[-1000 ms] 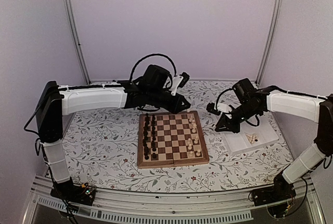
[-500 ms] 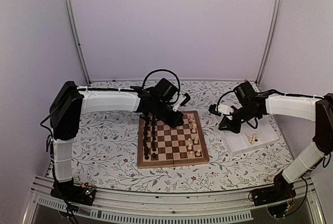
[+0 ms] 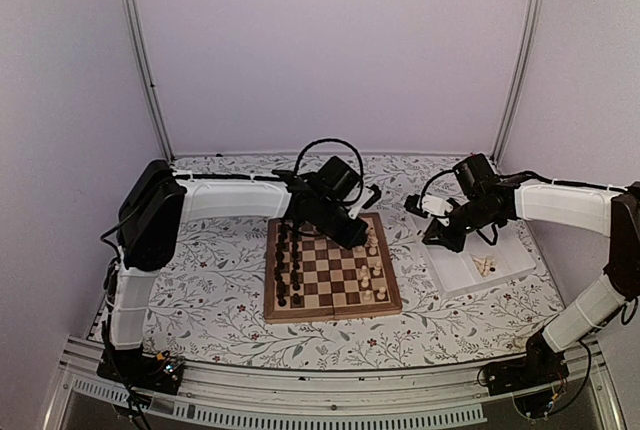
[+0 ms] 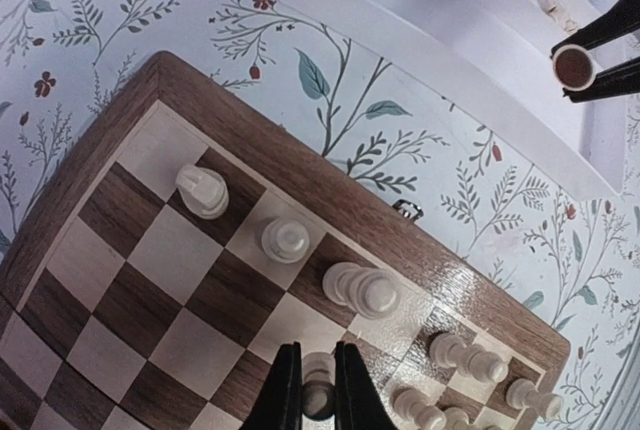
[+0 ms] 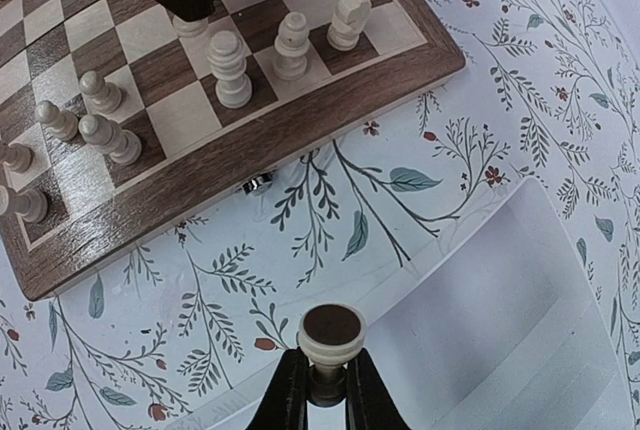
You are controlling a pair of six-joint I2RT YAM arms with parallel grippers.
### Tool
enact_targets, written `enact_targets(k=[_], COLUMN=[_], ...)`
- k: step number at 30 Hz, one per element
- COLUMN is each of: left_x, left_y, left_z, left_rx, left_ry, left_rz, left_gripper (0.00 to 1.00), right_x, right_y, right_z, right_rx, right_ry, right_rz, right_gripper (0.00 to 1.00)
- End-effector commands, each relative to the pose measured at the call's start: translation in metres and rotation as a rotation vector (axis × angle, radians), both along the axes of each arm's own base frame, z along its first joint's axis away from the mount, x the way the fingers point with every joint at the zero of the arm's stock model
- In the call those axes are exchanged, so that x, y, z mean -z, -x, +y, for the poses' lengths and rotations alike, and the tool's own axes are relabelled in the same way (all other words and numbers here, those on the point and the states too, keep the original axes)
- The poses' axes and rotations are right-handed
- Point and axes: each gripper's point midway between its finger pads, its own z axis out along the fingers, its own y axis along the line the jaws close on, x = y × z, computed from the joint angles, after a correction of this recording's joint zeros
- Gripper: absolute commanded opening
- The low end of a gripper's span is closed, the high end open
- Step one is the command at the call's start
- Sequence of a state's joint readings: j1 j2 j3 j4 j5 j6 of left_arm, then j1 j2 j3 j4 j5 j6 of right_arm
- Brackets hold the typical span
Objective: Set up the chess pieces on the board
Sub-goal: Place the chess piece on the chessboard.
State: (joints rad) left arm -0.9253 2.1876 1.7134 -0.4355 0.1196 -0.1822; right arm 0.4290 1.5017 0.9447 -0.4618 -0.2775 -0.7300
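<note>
- Chess pieces (image 3: 372,262) (the pale cream ones) stand in rows along the right edge of the board (image 3: 335,272), which lies in the middle of the tabletop (image 3: 200,280). A few more lie in the white tray (image 3: 505,248) near the tabletop's right edge.
- They look small and smooth, each with a round foot clearly narrower than one square. One next to an empty corner square by the right edge has a horse's head.
- Dark pieces (image 3: 288,265) line the board's left edge, so I think only the pale side is left to fill.
- My left gripper (image 4: 316,365) is clamped on a cream piece (image 4: 318,395), low over the board and just beside the pale ones on the right edge. I think I hold it from above so it can go straight down between its neighbours (I cannot tell if its foot is on the square yet).
- My right gripper (image 5: 326,368) is pinched tight on a felt-bottomed piece (image 5: 332,330), up in the air over the tray's edge nearest the board. I think it waits there so the two arms do not bump.
- That piece shows a round brown pad under its foot, turned toward the wrist camera, so I think it is tipped and must be turned before it can stand.
</note>
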Motion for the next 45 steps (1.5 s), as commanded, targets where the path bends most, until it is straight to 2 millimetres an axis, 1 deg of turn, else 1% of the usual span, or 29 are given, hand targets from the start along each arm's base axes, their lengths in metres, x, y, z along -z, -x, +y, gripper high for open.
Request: enact_targets(k=[1,9,14,26,33,42,43,45], left_x=[0.004,0.012,0.013,0.024,0.025,0.019,0.019,0.021], left_y=[0.01,0.022,0.026,0.026,0.027,0.03,0.031,0.032], left_z=[-0.01,-0.014,-0.016,-0.016,-0.015,-0.013,-0.014,-0.015], left_rx=[0.042,0.073,0.084,0.082,0.084,0.083,0.087,0.087], left_ry=[-0.017,-0.042,-0.041,-0.076,-0.087,-0.094,-0.093,-0.094], left_rz=[0.007,0.028,0.035,0.045,0.047,0.037,0.041,0.042], left_gripper=[0.0,0.0,0.0,0.0,0.0,0.0,0.02,0.15], right_x=[-0.006,-0.005,-0.005,-0.003,-0.003,-0.002,-0.002,-0.002], right_y=[-0.003,-0.002,-0.002,-0.002,-0.002,-0.001,-0.001,-0.001], right_z=[-0.003,-0.002,-0.003,-0.003,-0.003,-0.002,-0.003,-0.002], right_rx=[0.018,0.016,0.018,0.017,0.016,0.015,0.016,0.016], right_ry=[-0.01,-0.012,-0.01,-0.007,-0.006,-0.008,-0.007,-0.007], right_rz=[-0.028,-0.027,-0.026,-0.023,-0.023,-0.019,-0.019,-0.02], right_gripper=[0.04,0.04,0.04,0.04,0.04,0.04,0.04,0.04])
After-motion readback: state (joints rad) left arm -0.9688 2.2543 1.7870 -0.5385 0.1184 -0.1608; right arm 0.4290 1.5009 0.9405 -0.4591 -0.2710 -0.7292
